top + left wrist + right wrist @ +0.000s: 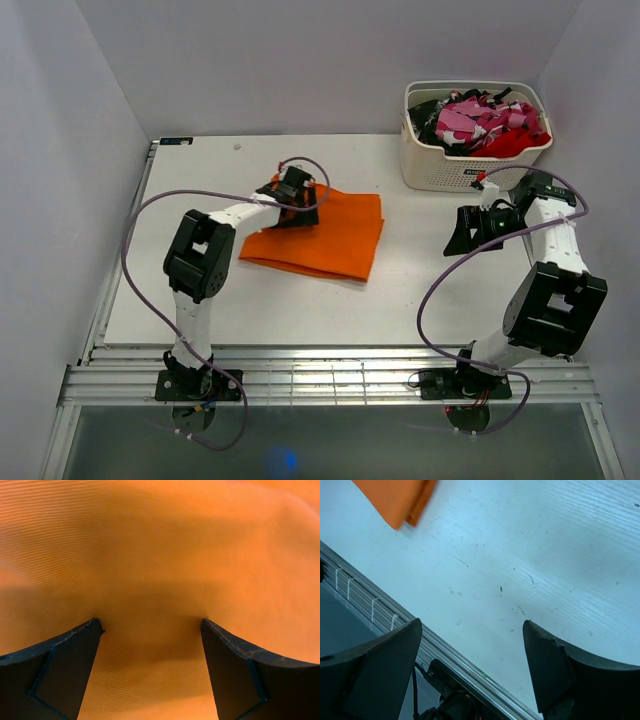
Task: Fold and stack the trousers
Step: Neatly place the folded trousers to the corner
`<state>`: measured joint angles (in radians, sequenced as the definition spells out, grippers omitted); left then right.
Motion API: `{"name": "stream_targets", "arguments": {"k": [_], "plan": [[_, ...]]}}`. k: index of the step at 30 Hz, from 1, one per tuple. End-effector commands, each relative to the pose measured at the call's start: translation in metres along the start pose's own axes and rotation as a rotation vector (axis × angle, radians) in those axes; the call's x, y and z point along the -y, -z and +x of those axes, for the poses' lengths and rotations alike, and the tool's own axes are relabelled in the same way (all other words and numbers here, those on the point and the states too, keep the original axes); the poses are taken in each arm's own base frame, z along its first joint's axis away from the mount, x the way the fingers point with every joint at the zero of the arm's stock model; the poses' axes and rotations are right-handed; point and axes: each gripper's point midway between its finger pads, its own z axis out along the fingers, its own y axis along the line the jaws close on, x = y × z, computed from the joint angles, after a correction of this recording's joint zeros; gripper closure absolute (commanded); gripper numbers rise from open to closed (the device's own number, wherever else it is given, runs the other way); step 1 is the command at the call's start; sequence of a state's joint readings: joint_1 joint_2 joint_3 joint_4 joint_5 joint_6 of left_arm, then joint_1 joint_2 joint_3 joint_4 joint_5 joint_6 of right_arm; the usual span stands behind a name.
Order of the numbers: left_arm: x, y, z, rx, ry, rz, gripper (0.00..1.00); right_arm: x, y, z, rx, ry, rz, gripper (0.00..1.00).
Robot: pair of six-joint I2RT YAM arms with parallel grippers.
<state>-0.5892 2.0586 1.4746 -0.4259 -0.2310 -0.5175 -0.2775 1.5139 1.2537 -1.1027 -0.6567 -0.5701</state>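
The orange trousers (320, 236) lie folded into a rectangle on the white table, left of centre. My left gripper (292, 207) hangs over their back-left part with its jaws open. In the left wrist view, orange cloth (160, 570) fills the frame and shows between the two spread black fingers (65, 665), with none of it pinched. My right gripper (466, 236) hovers open over bare table to the right of the trousers, holding nothing. A corner of the trousers (397, 500) appears at the top left of the right wrist view.
A cream basket (440, 165) stands at the back right, holding red, pink-patterned and black clothes (480, 122). The metal rail (330, 375) of the near table edge runs below both arms. Grey walls enclose the table on three sides.
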Motion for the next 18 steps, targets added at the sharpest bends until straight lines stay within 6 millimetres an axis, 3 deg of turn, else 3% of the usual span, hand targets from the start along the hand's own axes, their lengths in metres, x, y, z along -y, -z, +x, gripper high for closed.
{"name": "stream_targets", "arguments": {"k": [1, 2, 5, 8, 11, 13, 18], "plan": [[-0.139, -0.001, 0.039, -0.193, -0.017, -0.312, 0.07, -0.002, 0.006, 0.004, -0.01, 0.006, -0.02, 0.13], [-0.162, 0.001, 0.035, -0.197, 0.014, -0.344, 0.07, -0.002, 0.009, 0.0, -0.001, 0.013, -0.015, 0.12], [-0.205, 0.012, 0.029, -0.193, 0.052, -0.386, 0.07, -0.002, 0.012, -0.004, 0.008, 0.022, -0.009, 0.09], [-0.235, 0.021, 0.013, -0.16, 0.072, -0.405, 0.07, -0.002, 0.012, -0.007, 0.016, 0.025, -0.011, 0.06], [-0.239, 0.032, -0.021, -0.093, -0.035, -0.365, 0.03, -0.005, 0.01, -0.003, 0.014, 0.012, -0.027, 0.02], [-0.23, 0.048, -0.049, -0.036, -0.084, -0.314, 0.02, -0.007, 0.01, -0.002, 0.02, 0.017, -0.028, 0.08], [-0.208, 0.094, -0.079, 0.013, -0.042, -0.242, 0.02, -0.008, 0.014, -0.012, 0.058, 0.016, -0.014, 0.1]]}}
